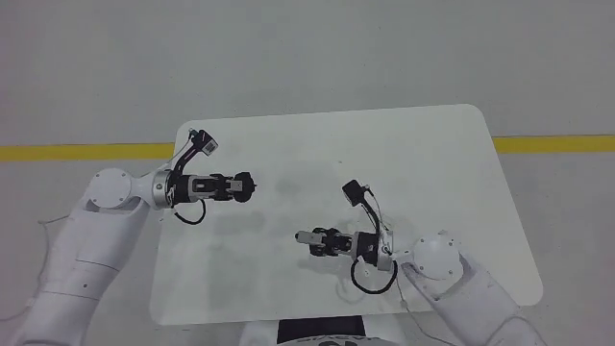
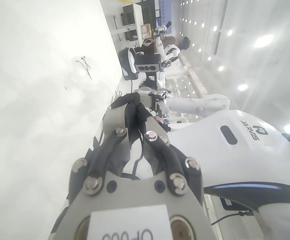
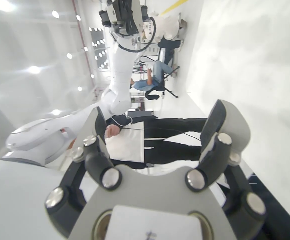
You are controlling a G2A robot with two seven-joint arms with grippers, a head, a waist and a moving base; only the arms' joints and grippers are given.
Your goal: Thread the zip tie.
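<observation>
"Black and thin, that little thing lying there. Is that the zip tie (image 2: pixel 86 69)?"

"I think so. It lies flat on the white bench (image 2: pixel 34 88), all by itself. It is too small for me to tell if it is one tie or two."

"Is anything touching it?"

"No. The left gripper (image 2: pixel 131 101) is over the left part of the bench, apart from the tie. Its fingers (image 2: pixel 132 109) are pressed tight together, and I see something black pinched between them."

"And the other one?"

"The right gripper (image 3: pixel 157 123) is over the front part of the bench, close to the robot. Its fingers (image 3: pixel 220 123) are spread wide, with nothing inside."

"So is the tie threaded?"

"I don't think so. I see no loop, and no end poked through the other end. But the tie is tiny, so I can't be fully sure."

"Then how much is done?"

"Nothing that I can see. It looks like the very start."

"What is left to do?"

"Almost all of it, I would say. The tie has to be picked up off the bench. Then each end needs holding, one in each gripper. Then the pointy end must go through the little box at the other end and come out the far side."
</observation>
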